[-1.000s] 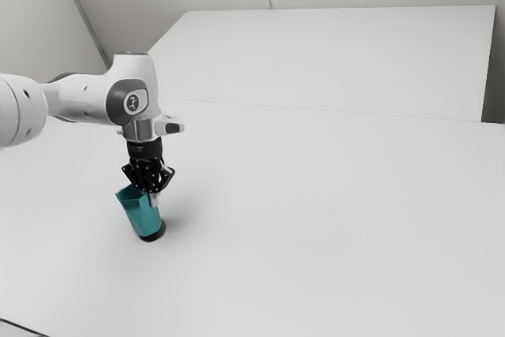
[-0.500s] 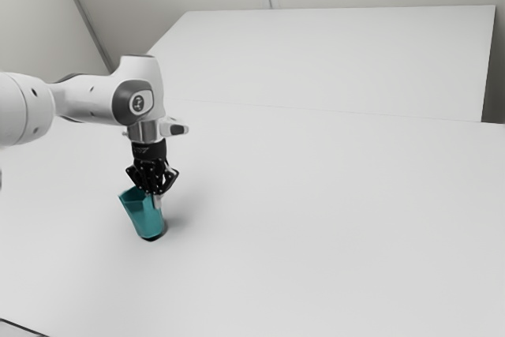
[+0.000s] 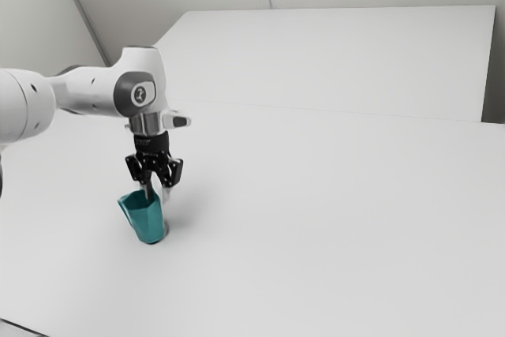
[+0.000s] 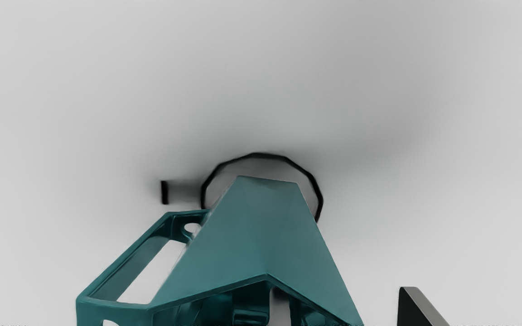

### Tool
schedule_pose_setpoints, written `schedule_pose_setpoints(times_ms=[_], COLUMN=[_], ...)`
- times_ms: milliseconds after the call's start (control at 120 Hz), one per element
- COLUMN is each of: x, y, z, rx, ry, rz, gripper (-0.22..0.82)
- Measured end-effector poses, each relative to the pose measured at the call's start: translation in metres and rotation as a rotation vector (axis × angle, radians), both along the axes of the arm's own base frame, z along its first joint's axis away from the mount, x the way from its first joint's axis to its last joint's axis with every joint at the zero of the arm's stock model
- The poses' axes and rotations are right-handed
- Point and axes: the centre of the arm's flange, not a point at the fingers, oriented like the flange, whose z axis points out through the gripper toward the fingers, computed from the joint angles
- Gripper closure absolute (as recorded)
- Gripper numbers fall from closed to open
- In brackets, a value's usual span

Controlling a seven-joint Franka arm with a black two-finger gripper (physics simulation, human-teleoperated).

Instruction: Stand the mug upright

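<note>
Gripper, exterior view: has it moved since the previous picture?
Yes: the gripper has moved up in the exterior view, nearer the thin line behind it.

Smooth, faintly glossy, plastic-looking mug (image 4: 261, 235), smooth matt table (image 3: 316, 234)

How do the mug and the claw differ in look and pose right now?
Colour: the mug is teal, while the claw is mostly black.
Form: the mug is a faceted vessel with a side handle; the claw has two fingers, standing open.
Pose: the claw points down from above, one finger reaching into the mouth of the mug below.
Shared: both look angular.
</note>
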Motion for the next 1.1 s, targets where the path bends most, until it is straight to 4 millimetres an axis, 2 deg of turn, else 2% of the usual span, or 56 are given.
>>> schedule_pose_setpoints(times_ms=[225,367,483,600,725,942,1100], x=[0.024,0.033,0.038,0.042,0.042,0.045,0.045], y=[-0.015,-0.022,-0.023,-0.016,-0.008,0.005,0.018], z=[0.032,0.045,0.064,0.090,0.118,0.166,0.185], rx=[-0.008,-0.045,-0.060,-0.048,-0.052,-0.066,-0.069], ry=[-0.075,-0.110,-0.163,-0.233,-0.319,-0.444,-0.487], rz=[-0.008,0.015,0.030,0.044,0.023,-0.057,-0.117], gripper=[0.35,0.33,0.23,0.13,0.07,0.03,0.01])
